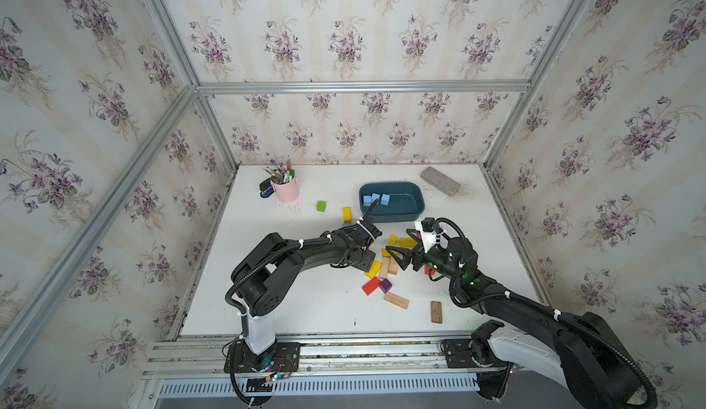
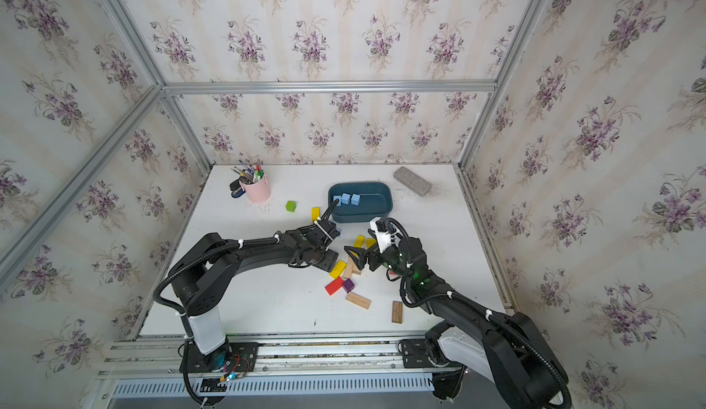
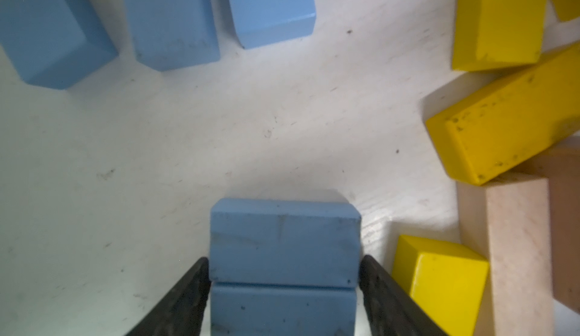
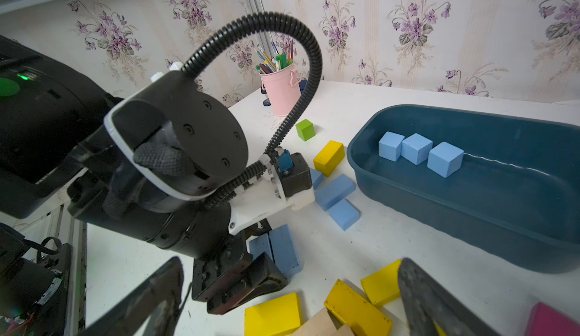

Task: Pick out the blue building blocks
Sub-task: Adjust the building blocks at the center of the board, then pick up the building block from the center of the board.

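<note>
While both top views show three blue building blocks (image 1: 376, 198) in the tub (image 1: 397, 218) near the bench's (image 1: 305, 304) back edge, the left wrist view has the left gripper (image 3: 284, 260) straddling two blue bricks (image 3: 284, 240), their long sides running finger to finger; grip unclear. Right wrist view: right gripper (image 4: 292, 287) spread wide, farther off.

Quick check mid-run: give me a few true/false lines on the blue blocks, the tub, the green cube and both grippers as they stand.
1. Three blue cubes lie in the teal tub. True.
2. The right gripper holds a yellow block. False: its jaws stand open and empty.
3. The green cube is in the tub. False: it sits on the table, between the pink pen cup and the tub.
4. Two blue bricks sit between the left gripper's fingers. True.
5. Every blue block is already in the tub. False: loose blue bricks lie on the table beside it.
</note>
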Robot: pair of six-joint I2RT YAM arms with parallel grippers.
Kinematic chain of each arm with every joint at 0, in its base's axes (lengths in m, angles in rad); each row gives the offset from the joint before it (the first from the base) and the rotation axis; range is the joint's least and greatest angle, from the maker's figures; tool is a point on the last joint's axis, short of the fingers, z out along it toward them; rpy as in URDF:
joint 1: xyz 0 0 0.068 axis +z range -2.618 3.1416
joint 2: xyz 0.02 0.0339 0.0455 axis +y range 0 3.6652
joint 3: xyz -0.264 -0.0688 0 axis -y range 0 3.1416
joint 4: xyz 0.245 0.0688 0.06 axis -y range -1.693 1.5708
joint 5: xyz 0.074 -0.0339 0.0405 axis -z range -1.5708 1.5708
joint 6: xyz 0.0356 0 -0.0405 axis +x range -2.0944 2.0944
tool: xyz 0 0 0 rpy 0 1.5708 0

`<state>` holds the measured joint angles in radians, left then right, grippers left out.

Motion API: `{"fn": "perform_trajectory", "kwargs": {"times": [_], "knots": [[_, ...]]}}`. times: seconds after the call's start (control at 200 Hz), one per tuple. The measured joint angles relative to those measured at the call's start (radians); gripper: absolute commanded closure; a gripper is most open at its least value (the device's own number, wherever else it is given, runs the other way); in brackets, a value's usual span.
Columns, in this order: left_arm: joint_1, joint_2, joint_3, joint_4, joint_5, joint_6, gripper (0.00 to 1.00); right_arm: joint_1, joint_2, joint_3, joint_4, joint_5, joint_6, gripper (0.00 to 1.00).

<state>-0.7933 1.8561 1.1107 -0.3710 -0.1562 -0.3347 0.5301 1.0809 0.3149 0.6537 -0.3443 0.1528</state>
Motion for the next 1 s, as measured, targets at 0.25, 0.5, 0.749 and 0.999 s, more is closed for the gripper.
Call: {"fn": "perform_trajectory", "kwargs": {"times": [0.25,0.5,0.749,0.999], "knots": [[0.0,-0.031,-0.037,-0.004,0.004,-0.011,0.24,0.0,0.001,0.001,0.0,0.008,0.0,0.0],[0.0,-0.037,-0.052,0.011,-0.003,-0.016,0.32,0.0,0.001,0.001,0.0,0.01,-0.001,0.0],[0.0,-0.043,-0.057,0.014,-0.003,-0.023,0.44,0.0,0.003,0.001,0.0,0.013,-0.003,0.0],[-0.001,-0.107,-0.058,-0.019,0.011,-0.028,0.54,0.0,0.006,0.001,0.0,0.013,-0.003,0.0]]}}
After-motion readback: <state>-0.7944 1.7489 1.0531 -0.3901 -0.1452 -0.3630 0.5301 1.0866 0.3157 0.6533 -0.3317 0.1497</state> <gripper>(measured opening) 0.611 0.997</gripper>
